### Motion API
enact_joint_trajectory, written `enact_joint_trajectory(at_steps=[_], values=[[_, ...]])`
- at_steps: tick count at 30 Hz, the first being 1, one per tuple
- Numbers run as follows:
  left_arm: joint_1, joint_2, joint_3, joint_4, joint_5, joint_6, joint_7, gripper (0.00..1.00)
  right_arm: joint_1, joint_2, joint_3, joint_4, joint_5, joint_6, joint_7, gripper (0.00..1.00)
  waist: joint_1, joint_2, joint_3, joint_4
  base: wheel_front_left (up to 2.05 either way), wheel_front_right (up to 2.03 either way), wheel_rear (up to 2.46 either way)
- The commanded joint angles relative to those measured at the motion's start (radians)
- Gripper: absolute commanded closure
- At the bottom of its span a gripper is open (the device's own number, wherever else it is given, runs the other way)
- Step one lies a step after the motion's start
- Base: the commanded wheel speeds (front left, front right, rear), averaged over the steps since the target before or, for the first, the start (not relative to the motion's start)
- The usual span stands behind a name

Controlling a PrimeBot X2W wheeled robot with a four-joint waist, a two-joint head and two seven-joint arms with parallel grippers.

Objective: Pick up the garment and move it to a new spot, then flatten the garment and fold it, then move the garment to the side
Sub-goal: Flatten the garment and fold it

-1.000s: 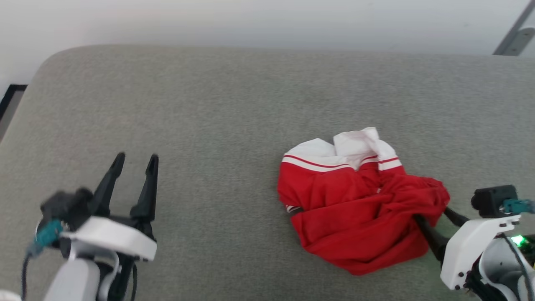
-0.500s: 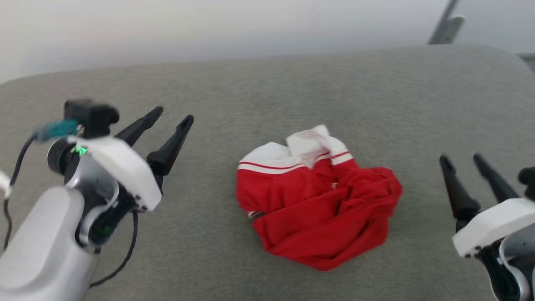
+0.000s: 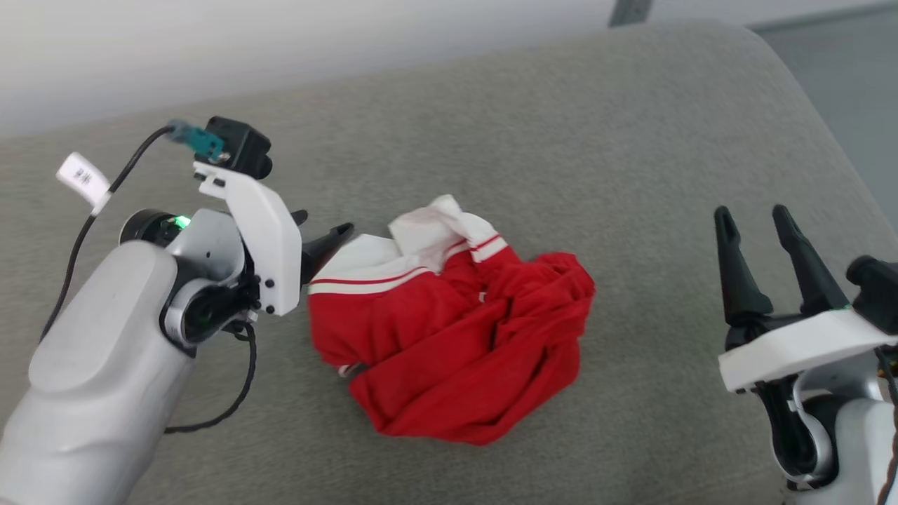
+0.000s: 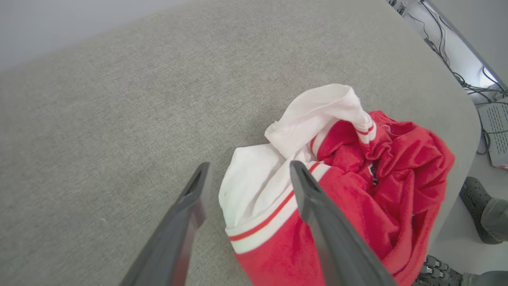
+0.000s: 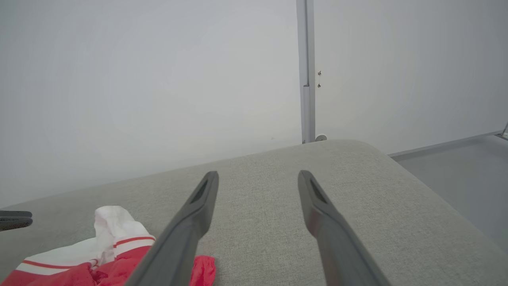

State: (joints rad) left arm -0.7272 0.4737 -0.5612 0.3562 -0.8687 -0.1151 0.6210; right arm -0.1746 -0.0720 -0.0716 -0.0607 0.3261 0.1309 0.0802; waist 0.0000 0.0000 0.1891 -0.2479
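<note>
The garment (image 3: 449, 330) lies crumpled in a heap on the grey padded surface, red with white sleeves and striped trim on top. My left gripper (image 3: 324, 224) is at its left edge, open, fingers pointing right at a white sleeve. In the left wrist view the left gripper (image 4: 250, 167) has one finger on each side of the sleeve's edge on the garment (image 4: 389, 174), not closed on it. My right gripper (image 3: 751, 212) stands open well to the right of the heap, holding nothing. Seen from the right wrist, the right gripper (image 5: 258, 174) points over bare surface, the garment (image 5: 79, 254) at lower left.
The grey padded surface (image 3: 491, 126) ends in a rounded edge at the right, with floor beyond. A white wall and a metal post (image 5: 305, 79) stand behind it. A person's shoes (image 4: 476, 206) and a device with cables (image 4: 494, 131) are on the floor past the edge.
The head camera has turned. My left gripper has swung in from the lower left to the garment's left edge. My right gripper has pulled out of the garment's right edge and stands apart.
</note>
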Motion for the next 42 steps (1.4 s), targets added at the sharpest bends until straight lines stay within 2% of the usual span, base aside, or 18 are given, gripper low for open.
enact_joint_trajectory(at_steps=[1,8,14,18,19,23,33,38,42], values=[[-0.033,-0.006,-0.014,0.025,0.011,0.01,0.03,0.0,-0.02,0.005,0.007,0.011,-0.001,0.0,-0.018,0.0,0.0,0.0,0.034,-0.038,0.0,0.0,0.0],[-0.089,-0.023,-0.061,0.164,0.024,0.077,0.182,0.0,-0.06,0.014,0.035,0.071,0.023,0.0,-0.068,0.0,0.0,0.0,0.087,-0.088,0.0,0.0,0.0],[-0.087,-0.033,-0.09,0.243,0.022,0.136,0.284,0.0,-0.088,0.017,0.048,0.109,0.024,0.0,-0.097,0.0,0.0,0.0,0.12,-0.1,0.0,0.0,0.0],[-0.074,-0.03,-0.109,0.282,0.034,0.136,0.299,0.0,-0.106,0.018,0.053,0.129,0.029,0.0,-0.11,0.0,0.0,0.0,0.134,-0.098,0.0,0.0,0.0],[-0.071,-0.035,-0.109,0.288,0.024,0.127,0.303,1.0,-0.11,0.018,0.055,0.134,0.03,0.0,-0.111,0.0,0.0,0.0,0.136,-0.096,0.0,0.0,0.0],[-0.089,-0.036,-0.104,0.287,0.025,0.113,0.28,1.0,-0.119,0.017,0.051,0.147,0.024,0.0,-0.118,0.0,0.0,0.0,0.135,-0.075,0.0,0.0,0.0],[-0.099,0.014,-0.004,0.169,-0.016,0.126,0.155,1.0,-0.094,-0.008,-0.003,0.137,0.006,0.0,-0.102,0.0,0.0,0.0,0.088,0.028,0.0,0.0,0.0],[-0.048,0.08,0.051,0.063,-0.035,0.154,0.104,1.0,-0.074,-0.008,-0.033,0.108,-0.013,0.0,-0.081,0.0,0.0,0.0,0.063,0.092,0.0,0.0,0.0],[0.013,0.136,0.096,-0.02,-0.029,0.204,0.07,1.0,-0.063,-0.013,-0.048,0.091,-0.018,0.0,-0.063,0.0,0.0,0.0,0.052,0.13,0.0,0.0,0.0]])
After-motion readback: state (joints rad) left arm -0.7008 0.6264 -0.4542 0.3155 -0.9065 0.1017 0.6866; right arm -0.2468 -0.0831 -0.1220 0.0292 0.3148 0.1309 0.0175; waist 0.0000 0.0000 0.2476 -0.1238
